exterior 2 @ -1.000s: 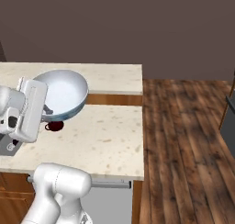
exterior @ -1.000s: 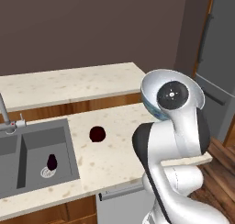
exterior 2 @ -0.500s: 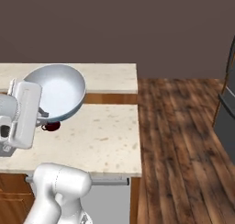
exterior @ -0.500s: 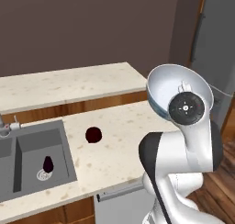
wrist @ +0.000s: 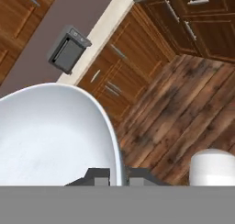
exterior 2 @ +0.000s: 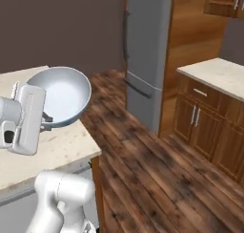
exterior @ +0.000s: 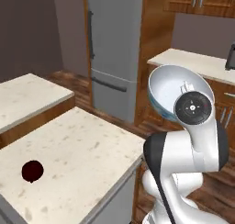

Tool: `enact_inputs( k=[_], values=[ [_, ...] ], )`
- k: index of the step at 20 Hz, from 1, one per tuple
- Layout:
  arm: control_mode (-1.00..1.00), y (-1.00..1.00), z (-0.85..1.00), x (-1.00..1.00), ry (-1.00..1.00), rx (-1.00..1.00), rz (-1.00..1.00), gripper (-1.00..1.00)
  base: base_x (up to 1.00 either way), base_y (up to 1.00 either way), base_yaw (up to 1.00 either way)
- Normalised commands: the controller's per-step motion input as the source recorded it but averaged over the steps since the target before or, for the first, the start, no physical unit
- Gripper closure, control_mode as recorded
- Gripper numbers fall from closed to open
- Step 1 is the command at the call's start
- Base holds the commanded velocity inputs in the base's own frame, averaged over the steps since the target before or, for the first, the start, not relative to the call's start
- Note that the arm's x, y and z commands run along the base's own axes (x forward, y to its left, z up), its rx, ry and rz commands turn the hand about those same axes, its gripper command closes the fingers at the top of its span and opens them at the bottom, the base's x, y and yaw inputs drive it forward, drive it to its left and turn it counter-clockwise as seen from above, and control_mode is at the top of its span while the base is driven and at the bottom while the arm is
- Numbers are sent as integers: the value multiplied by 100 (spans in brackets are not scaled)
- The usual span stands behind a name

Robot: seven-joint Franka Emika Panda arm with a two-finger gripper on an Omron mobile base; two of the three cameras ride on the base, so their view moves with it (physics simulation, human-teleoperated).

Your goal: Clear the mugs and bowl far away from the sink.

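The end effector (wrist: 117, 175) is pinched narrow on the rim of the bowl (exterior 2: 64, 96), its two fingertips (wrist: 97, 174) straddling the rim edge, one inside and one outside. The bowl (exterior: 176, 93) is held up in the air, tilted on its side, above and beyond the corner of the counter (exterior: 82, 145) that lies nearest the refrigerator (exterior: 114, 48). Seen from the hand, the bowl (wrist: 50, 136) hangs over the wooden floor (wrist: 183, 113), with a row of wooden cabinets (wrist: 137, 44) and a small dark grey appliance (wrist: 69, 47) on a pale worktop beyond it. One dark maroon mug (exterior: 32, 170) sits upright on the counter, well apart from the bowl, on the side of the counter away from the refrigerator. The refrigerator (exterior 2: 147, 50) stands across the wooden floor (exterior 2: 157, 179) from the counter (exterior 2: 52, 153), beside a second run of cabinets (exterior 2: 209, 117)
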Motion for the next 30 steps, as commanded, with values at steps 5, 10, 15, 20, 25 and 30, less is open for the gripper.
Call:
enact_inputs(
  k=[5,10,15,20,25,30],
  values=[
    [100,0,0,0,0,0,0,100,0,0,-100],
    [100,0,0,0,0,0,0,100,0,0,-100],
    [100,0,0,0,0,0,0,100,0,0,-100],
    [100,0,0,0,0,0,0,100,0,0,-100],
    [100,0,0,0,0,0,0,100,15,29,-92],
    [100,0,0,0,0,0,0,100,81,77,-50]
  ],
)
